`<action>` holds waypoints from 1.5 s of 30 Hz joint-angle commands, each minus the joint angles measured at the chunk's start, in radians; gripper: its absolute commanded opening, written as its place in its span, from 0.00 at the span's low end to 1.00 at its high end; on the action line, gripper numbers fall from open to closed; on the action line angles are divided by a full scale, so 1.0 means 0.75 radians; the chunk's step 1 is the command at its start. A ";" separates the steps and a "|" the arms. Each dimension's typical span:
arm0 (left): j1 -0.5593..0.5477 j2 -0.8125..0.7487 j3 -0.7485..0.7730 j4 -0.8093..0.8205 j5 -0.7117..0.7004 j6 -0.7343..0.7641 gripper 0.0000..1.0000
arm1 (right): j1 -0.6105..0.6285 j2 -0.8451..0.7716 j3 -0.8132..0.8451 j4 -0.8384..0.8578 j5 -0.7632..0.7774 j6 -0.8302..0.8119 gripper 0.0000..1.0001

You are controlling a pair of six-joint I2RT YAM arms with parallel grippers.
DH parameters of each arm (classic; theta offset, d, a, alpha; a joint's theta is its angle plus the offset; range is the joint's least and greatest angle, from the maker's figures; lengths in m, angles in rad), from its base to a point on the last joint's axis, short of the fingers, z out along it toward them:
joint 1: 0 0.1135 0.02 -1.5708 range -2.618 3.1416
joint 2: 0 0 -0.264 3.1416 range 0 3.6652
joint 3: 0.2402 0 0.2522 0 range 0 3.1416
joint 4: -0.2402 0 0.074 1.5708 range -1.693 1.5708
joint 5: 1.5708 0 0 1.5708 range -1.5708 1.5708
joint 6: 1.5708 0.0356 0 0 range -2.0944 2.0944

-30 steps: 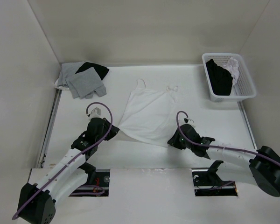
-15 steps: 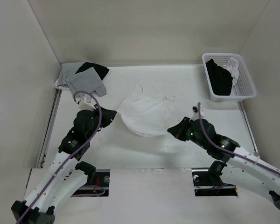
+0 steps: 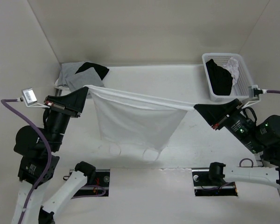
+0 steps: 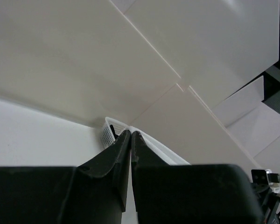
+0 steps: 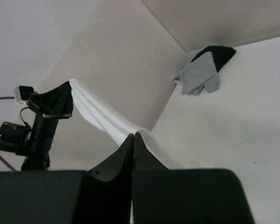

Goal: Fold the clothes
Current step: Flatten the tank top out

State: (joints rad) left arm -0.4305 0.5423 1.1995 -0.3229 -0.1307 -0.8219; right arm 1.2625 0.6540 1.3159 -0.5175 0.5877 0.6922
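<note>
Camisole (image 3: 135,119) straps (image 3: 151,152) faint; pinched corners hidden

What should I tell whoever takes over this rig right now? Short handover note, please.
Left gripper: jaws shut on one corner of the camisole.
Right gripper: jaws shut on the other corner.
Camisole: stretched in the air between them, straps hanging lowest, toward the near edge.
Done: picked up and spread.
To do: lay it flat, then fold; no fold made yet.
</note>
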 commanded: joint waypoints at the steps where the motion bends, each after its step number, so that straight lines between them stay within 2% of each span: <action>1: 0.011 0.028 -0.081 -0.030 -0.026 0.024 0.03 | -0.023 0.071 0.001 -0.071 0.106 -0.101 0.00; 4: 0.015 0.062 -0.186 -0.001 -0.028 0.018 0.03 | -0.174 0.097 -0.057 -0.010 0.006 -0.109 0.01; 9: 0.090 0.213 -0.311 0.140 -0.010 -0.015 0.04 | -0.685 0.283 -0.147 0.170 -0.504 -0.080 0.01; 13: 0.221 0.471 -0.256 0.320 0.082 -0.084 0.04 | -1.029 0.569 -0.078 0.360 -0.869 -0.019 0.00; 16: 0.323 0.690 -0.093 0.400 0.184 -0.154 0.04 | -1.136 0.788 0.137 0.383 -0.971 -0.009 0.00; 19: 0.393 0.827 0.106 0.428 0.248 -0.207 0.04 | -1.185 0.907 0.370 0.336 -1.004 -0.013 0.00; 22: 0.415 0.891 0.255 0.420 0.301 -0.219 0.04 | -1.206 0.963 0.572 0.267 -1.023 -0.021 0.00; 25: 0.420 0.860 0.260 0.433 0.303 -0.213 0.04 | -1.202 0.928 0.581 0.254 -1.021 -0.027 0.00; 29: 0.401 0.760 0.007 0.506 0.279 -0.221 0.04 | -1.196 0.834 0.310 0.334 -1.009 -0.017 0.01; 35: 0.393 0.580 -0.621 0.643 0.274 -0.254 0.05 | -1.149 0.668 -0.416 0.624 -0.994 0.091 0.01; 40: 0.422 0.508 -1.016 0.690 0.313 -0.228 0.06 | -1.079 0.662 -0.921 0.847 -0.966 0.177 0.01; 45: 0.456 0.365 -1.308 0.631 0.405 -0.185 0.06 | -0.944 0.650 -1.239 0.962 -0.913 0.257 0.00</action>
State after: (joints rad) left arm -0.1013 0.9051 0.2752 0.0990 0.1158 -0.9867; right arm 0.5110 1.1885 0.4255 0.0177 -0.1349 0.8322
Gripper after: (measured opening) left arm 0.062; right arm 0.009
